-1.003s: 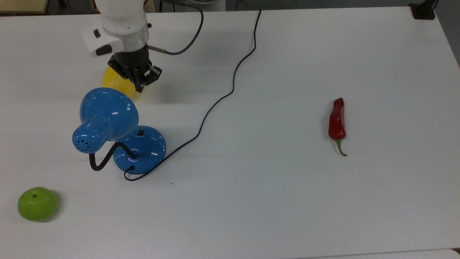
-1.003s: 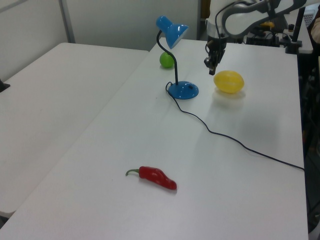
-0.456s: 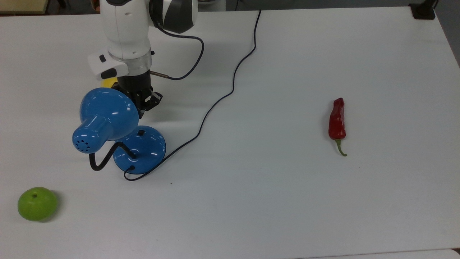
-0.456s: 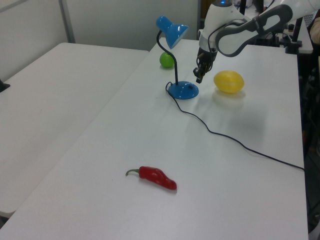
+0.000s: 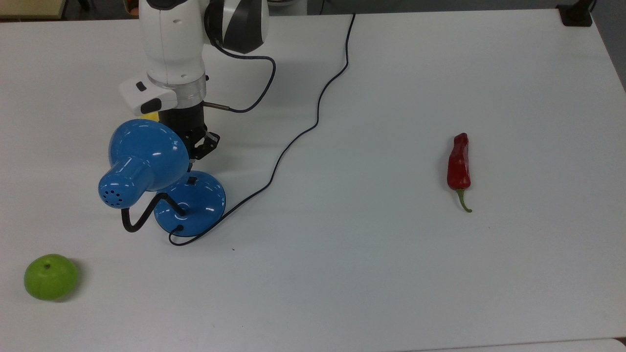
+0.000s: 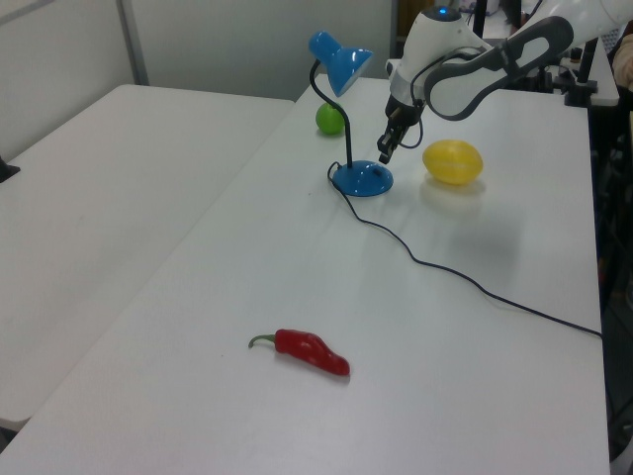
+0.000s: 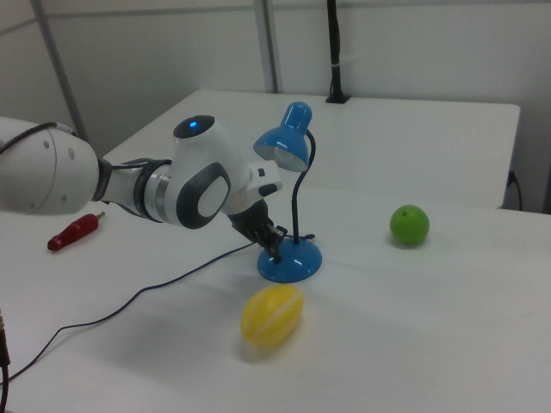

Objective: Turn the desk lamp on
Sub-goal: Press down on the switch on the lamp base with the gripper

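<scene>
One gripper (image 5: 198, 149), jaws shut, hovers at twelve o'clock above the desk lamp (image 5: 190, 203) base; pressing its switch (image 5: 191, 180) seems next.

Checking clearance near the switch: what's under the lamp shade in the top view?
Under the shade: part of the base, the gripper tip and a sliver of the lemon. The bulb side is hidden.

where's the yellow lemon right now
The yellow lemon lies on the white table in the left view, to the right of the desk lamp base, with the gripper between them.
</scene>
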You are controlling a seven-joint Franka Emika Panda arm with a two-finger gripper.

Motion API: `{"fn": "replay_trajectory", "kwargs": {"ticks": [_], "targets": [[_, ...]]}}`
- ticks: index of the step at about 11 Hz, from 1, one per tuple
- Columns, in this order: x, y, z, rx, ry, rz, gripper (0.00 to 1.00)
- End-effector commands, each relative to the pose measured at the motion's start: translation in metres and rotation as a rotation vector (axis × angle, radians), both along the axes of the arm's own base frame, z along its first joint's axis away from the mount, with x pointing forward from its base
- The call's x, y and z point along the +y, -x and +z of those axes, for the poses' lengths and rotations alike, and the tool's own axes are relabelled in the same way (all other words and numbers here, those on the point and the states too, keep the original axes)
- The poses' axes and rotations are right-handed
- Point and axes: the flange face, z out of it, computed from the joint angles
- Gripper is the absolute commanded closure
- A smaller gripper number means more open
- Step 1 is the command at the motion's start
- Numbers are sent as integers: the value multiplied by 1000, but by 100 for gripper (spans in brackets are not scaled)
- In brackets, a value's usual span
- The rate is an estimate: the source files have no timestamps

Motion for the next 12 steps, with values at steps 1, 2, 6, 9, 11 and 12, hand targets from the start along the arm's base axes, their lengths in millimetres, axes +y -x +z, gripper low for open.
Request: {"fn": "replay_trajectory", "kwargs": {"ticks": [1,2,6,9,11,12], "targets": [[-3,-5,-9,-33,19,29,100],[-3,-6,-9,-44,18,28,100],[-5,-13,-20,-43,17,28,100],[-5,-17,-26,-39,22,33,100],[-5,-16,-29,-34,23,37,100],[-5,-16,-33,-27,23,38,100]]}}
